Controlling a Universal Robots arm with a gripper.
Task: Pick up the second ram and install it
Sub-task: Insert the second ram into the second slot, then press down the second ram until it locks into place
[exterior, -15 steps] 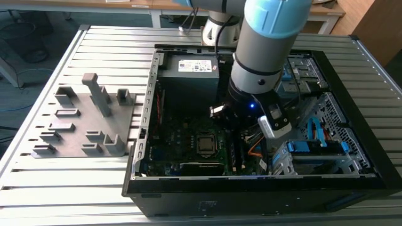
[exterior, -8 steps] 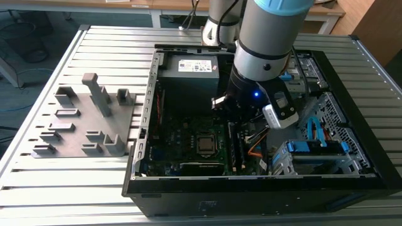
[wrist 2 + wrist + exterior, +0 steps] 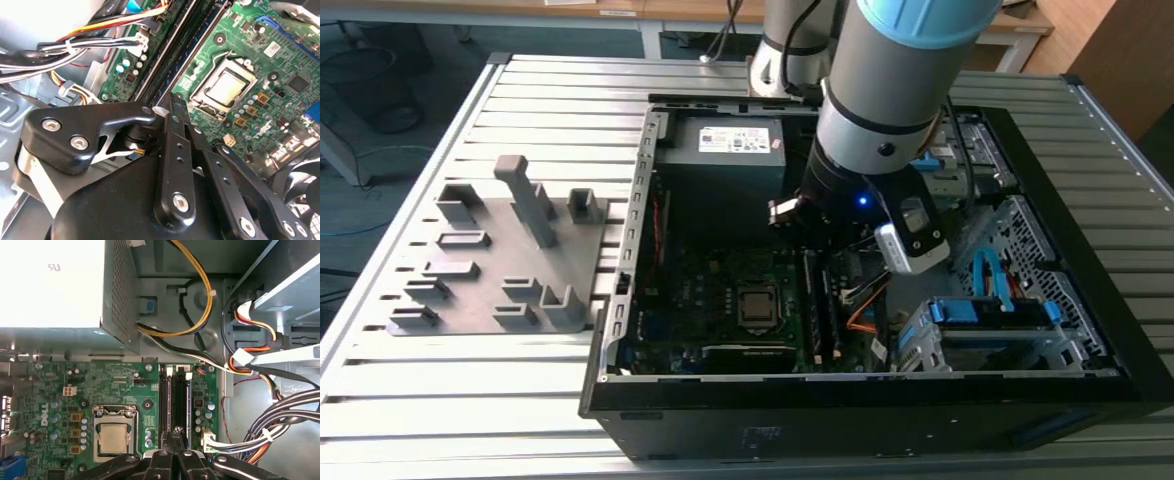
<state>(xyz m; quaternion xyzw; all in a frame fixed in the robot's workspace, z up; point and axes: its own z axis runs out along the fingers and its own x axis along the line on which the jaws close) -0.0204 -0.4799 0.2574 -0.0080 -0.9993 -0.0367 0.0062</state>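
Note:
Two long dark memory sticks stand side by side in the motherboard's slots. The one nearer the processor, with a blue-green tint, looks like the second ram (image 3: pixel 164 400) (image 3: pixel 200 45) (image 3: pixel 810 300). It stands upright in its slot. The darker stick (image 3: pixel 180 400) sits in the neighbouring slot. My gripper (image 3: pixel 175 432) (image 3: pixel 172 100) (image 3: pixel 809 242) reaches down inside the open computer case, shut, with its fingertips pressed together just above one end of the two sticks. I see nothing between the fingers. Whether the tips touch a stick I cannot tell.
The processor socket (image 3: pixel 114 436) lies beside the slots, and cable bundles (image 3: pixel 280 425) run on their other side. The power supply (image 3: pixel 736 140) and a drive cage (image 3: pixel 987 330) crowd the case. A grey fixture plate (image 3: pixel 500 270) with blocks rests on the table at the exterior view's left.

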